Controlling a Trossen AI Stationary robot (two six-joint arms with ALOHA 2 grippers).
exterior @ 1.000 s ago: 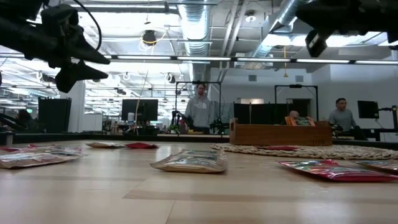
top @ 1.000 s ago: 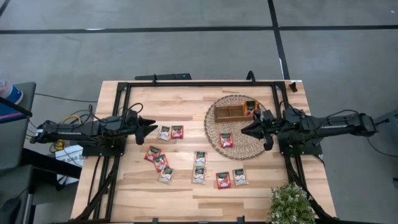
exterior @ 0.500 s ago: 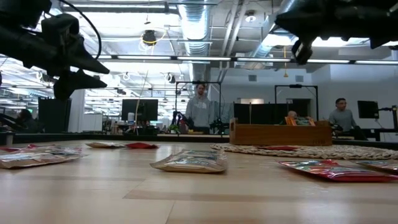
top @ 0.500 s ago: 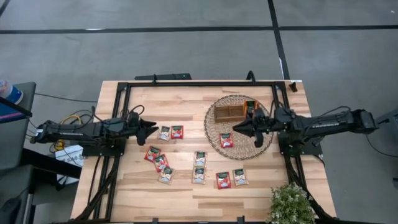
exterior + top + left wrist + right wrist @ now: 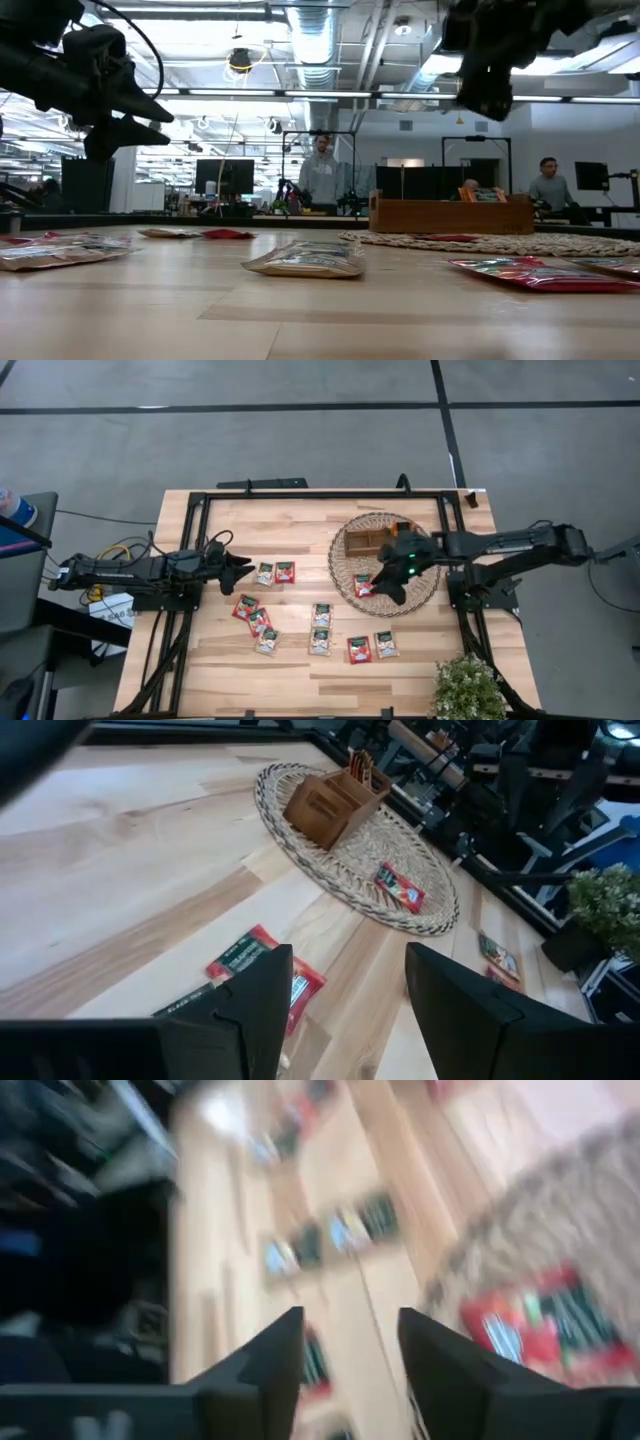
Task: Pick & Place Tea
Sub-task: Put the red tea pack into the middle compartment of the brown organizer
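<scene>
Several red and pale tea sachets lie flat on the wooden table, among them a pair [image 5: 275, 572] by my left gripper and others [image 5: 320, 628] nearer the front. One red sachet [image 5: 364, 586] lies on the round wicker mat [image 5: 345, 563], in front of the wooden tray [image 5: 368, 541]. My right gripper [image 5: 386, 586] hangs open above the mat, just right of that red sachet [image 5: 530, 1325], tipped downward, nothing between its fingers. My left gripper [image 5: 247, 568] waits open above the table's left part, its fingers [image 5: 255, 1010] bare.
A potted plant [image 5: 467, 688] stands at the front right corner. A black frame [image 5: 320, 494] runs along the table's far and side edges. Bare wood lies between the mat and the left sachets. People stand in the room [image 5: 322, 175] beyond the table.
My right gripper has reached out from the mat's right rim toward the table's left, over the mat to the red sachet lying on it, and has tipped downward. The sachets have stayed where they were.
</scene>
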